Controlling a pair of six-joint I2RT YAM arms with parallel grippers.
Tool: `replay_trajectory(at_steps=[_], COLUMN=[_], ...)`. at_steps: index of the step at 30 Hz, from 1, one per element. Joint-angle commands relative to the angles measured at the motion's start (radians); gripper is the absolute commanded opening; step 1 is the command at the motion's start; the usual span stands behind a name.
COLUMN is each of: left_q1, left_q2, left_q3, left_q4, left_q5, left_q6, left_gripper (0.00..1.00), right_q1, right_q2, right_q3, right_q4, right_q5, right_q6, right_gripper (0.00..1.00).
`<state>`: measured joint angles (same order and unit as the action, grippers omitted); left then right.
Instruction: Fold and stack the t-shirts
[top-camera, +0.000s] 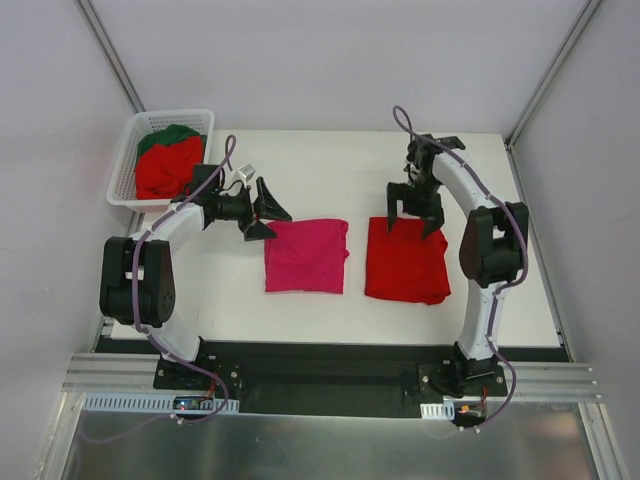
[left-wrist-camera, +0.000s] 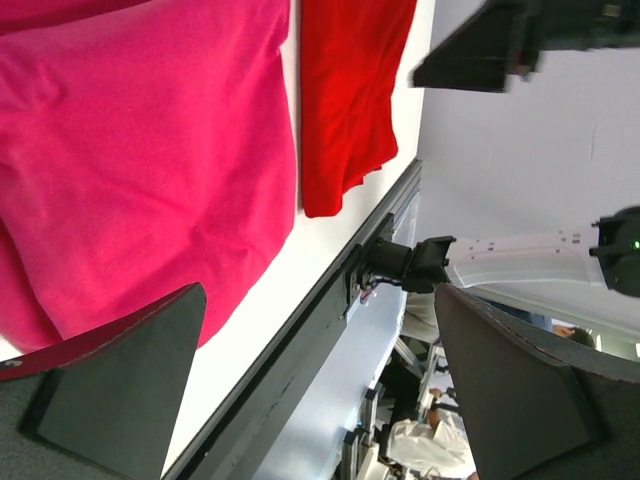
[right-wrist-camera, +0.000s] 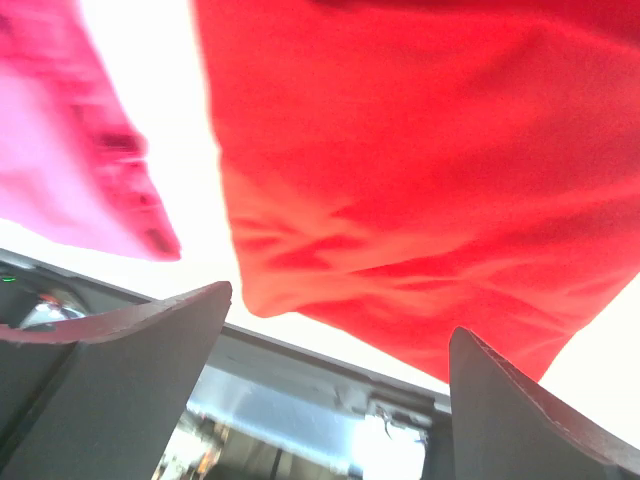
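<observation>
I see a white table (top-camera: 330, 165) carrying three items. A folded magenta t-shirt (top-camera: 306, 256) lies flat near the centre. A folded red t-shirt (top-camera: 406, 262) lies flat just to its right, a bare strip between them. A white lattice basket (top-camera: 124, 170) sits at the far left corner.

white table (top-camera: 330, 180), pale walls (top-camera: 330, 60), aluminium rail (top-camera: 560, 378)

White lattice basket (top-camera: 172, 114) at far-left corner of white table (top-camera: 320, 170). Small silvery object (top-camera: 245, 172) nearby, identity unclear. Black base plate (top-camera: 330, 365) along near edge.
</observation>
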<state>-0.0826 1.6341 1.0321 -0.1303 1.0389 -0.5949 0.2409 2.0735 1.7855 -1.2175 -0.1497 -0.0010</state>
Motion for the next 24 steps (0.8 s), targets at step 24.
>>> replay_trajectory(at_steps=[24], left_q1=[0.193], left_q2=[0.049], left_q3=[0.075], left_q4=[-0.575], left_q5=[-0.301], left_q6=[0.313], left_gripper=[0.99], right_q1=[0.267], right_q2=[-0.176], right_q3=[-0.395], right_q4=[0.683], right_q5=[-0.418], right_q6=[0.243], right_gripper=[0.96])
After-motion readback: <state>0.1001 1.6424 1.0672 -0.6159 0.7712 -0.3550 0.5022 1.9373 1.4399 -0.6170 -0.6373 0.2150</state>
